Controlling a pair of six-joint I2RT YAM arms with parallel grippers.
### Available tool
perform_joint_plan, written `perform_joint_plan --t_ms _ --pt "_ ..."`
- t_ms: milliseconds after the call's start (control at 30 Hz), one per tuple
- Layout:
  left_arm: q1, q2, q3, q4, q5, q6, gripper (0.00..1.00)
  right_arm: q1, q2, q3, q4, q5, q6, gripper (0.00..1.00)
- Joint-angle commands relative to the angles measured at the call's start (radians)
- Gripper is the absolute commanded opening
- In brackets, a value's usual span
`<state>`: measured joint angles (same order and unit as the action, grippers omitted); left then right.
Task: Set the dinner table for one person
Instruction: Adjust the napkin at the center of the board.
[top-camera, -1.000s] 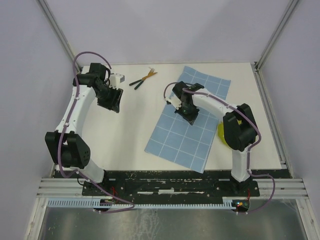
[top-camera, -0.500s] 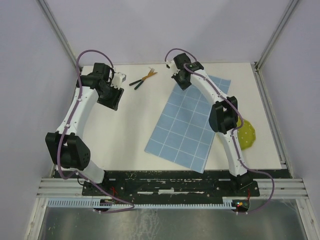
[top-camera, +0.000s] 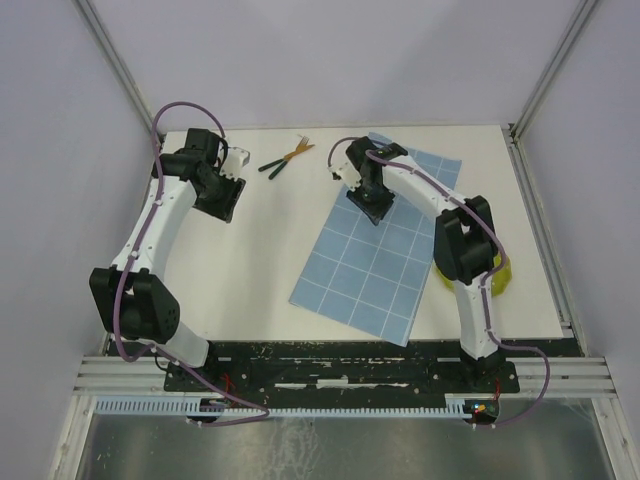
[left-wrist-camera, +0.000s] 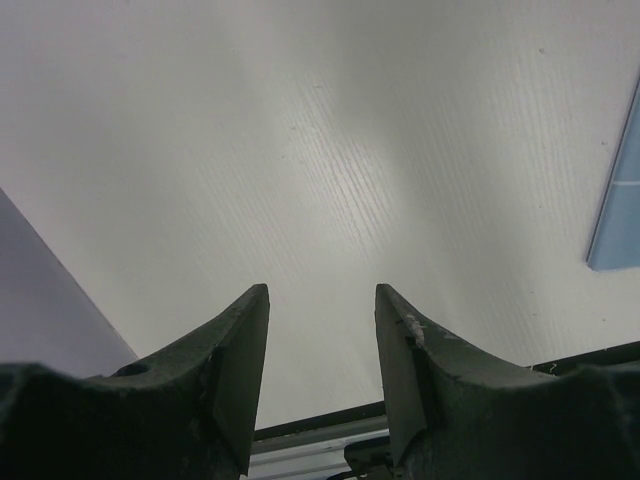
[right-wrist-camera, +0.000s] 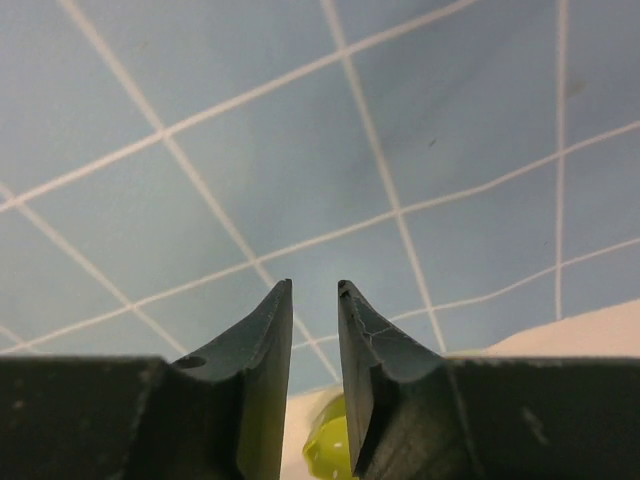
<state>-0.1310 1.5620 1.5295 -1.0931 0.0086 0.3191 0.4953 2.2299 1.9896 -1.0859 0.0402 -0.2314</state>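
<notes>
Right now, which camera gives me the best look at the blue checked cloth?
The top external view: the blue cloth shows almost whole there, only the right arm crossing its far end. The right wrist view shows only a few grid squares up close; the left wrist view catches just a sliver at its right edge.

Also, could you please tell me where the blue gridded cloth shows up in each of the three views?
Top external: the blue gridded cloth lies slanted, right of centre.
Left wrist: the cloth is only a sliver at the right edge.
Right wrist: the cloth fills nearly the whole picture.
Shared landmark: the off-white table, visible in all three.
</notes>
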Motion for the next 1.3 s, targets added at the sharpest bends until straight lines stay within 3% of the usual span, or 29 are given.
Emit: perform_joint_plan --t_ms 0,100,567,1267 --pt "0.0 -0.011 0.029 0.034 0.013 0.005 0.54 0.03 -0.166 -0.123 0.034 0.023 -0.003 0.3" --pt "-0.001 -0.011 0.036 0.036 0.017 0.003 0.54 0.021 -0.143 -0.121 0.087 0.141 0.014 0.02" --pt "-0.001 -0.039 0.006 0.026 -0.005 0.008 0.54 -0.078 0.303 0.496 -0.062 0.282 0.039 0.01" --pt "0.004 -0.062 -0.062 0.003 -0.089 0.04 0.53 -0.104 0.4 0.491 0.082 0.205 0.001 0.01"
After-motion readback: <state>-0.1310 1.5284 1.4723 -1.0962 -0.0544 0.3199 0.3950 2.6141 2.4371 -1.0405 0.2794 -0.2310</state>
